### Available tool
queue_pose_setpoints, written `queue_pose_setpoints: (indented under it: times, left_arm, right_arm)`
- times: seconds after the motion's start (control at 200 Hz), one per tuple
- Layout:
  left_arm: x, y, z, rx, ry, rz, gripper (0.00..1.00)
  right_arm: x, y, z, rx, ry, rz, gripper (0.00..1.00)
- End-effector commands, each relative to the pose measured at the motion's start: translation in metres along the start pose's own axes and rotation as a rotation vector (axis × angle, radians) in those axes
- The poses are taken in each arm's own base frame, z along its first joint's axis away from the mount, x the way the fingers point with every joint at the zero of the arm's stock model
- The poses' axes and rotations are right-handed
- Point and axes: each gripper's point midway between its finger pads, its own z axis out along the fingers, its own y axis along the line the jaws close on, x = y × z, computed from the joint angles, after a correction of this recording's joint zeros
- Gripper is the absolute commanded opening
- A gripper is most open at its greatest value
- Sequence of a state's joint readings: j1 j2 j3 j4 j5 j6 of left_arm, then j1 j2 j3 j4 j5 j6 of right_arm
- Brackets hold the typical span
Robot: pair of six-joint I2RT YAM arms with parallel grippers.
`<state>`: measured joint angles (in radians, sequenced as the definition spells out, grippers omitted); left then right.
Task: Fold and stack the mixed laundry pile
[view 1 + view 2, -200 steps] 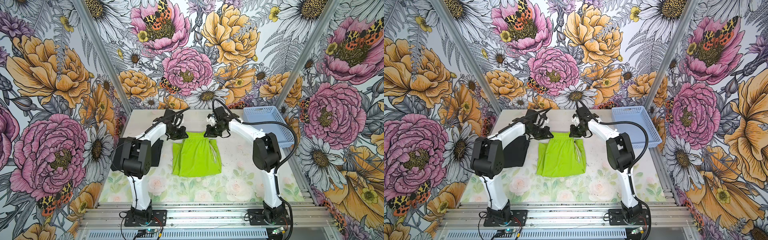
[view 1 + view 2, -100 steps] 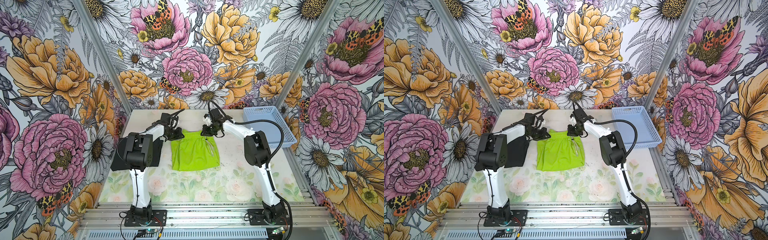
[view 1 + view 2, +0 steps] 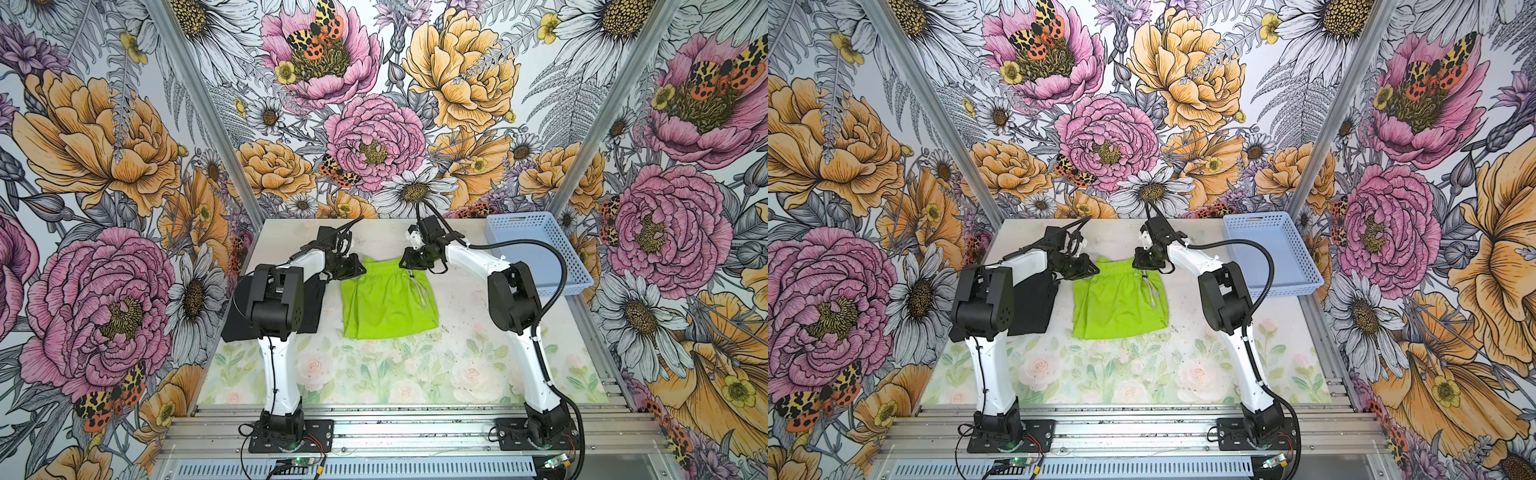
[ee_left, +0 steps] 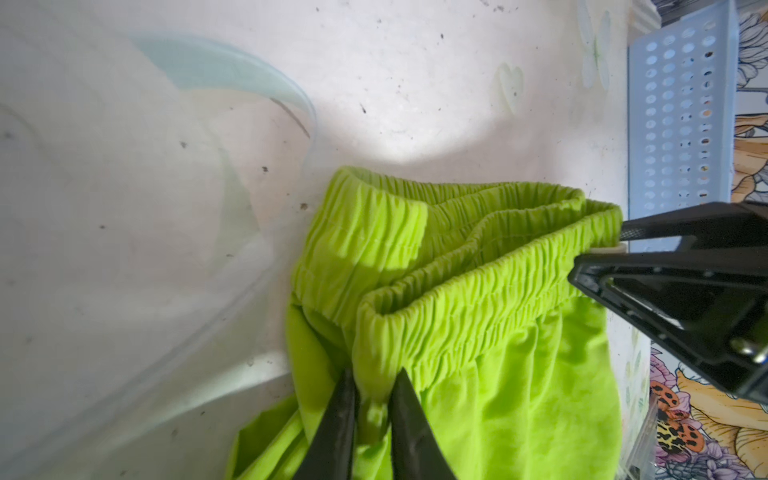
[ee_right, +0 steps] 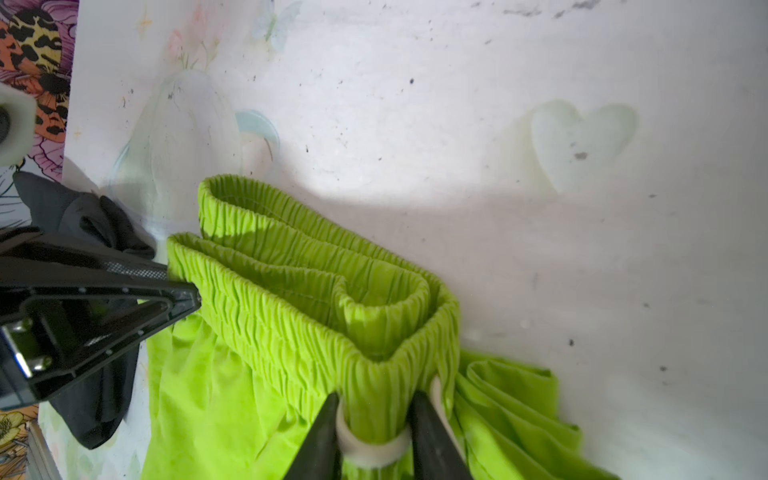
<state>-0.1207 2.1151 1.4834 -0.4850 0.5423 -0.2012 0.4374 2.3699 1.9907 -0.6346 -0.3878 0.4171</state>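
One black T-shirt (image 5: 93, 405), right-wrist, not left

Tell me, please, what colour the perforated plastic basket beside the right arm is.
The perforated plastic basket is light blue, clearest in a top view.

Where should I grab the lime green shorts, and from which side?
Take the shorts by the elastic waistband, one end each side, coming from the far edge of the table: the band lies nearest it, thick and ridged, while the legs are thin and loose.
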Motion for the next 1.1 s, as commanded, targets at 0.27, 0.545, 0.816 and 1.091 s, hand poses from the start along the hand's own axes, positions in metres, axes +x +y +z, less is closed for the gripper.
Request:
queue_pose_setpoints:
  times: [0.27, 0.545, 0.816, 1.091]
  left_arm:
    - [-0.015, 0.003, -0.071, -0.14, -0.16, -0.011, 0.61]
    - [0.047, 0.007, -0.101, -0.12, -0.133, -0.071, 0.99]
    - [0.096, 0.013, -0.064, -0.09, -0.008, -0.085, 0.99]
    - [0.109, 0.002, -0.032, -0.096, 0.092, -0.041, 0.99]
  right_arm:
    - [0.007, -0.005, -0.07, 0.113, -0.072, 0.016, 0.58]
    - [0.059, -0.019, -0.077, 0.147, 0.017, -0.01, 0.76]
    - [0.072, -0.02, -0.082, 0.15, 0.03, -0.023, 0.79]
    - [0.072, -0.013, -0.091, 0.134, 0.015, -0.03, 0.81]
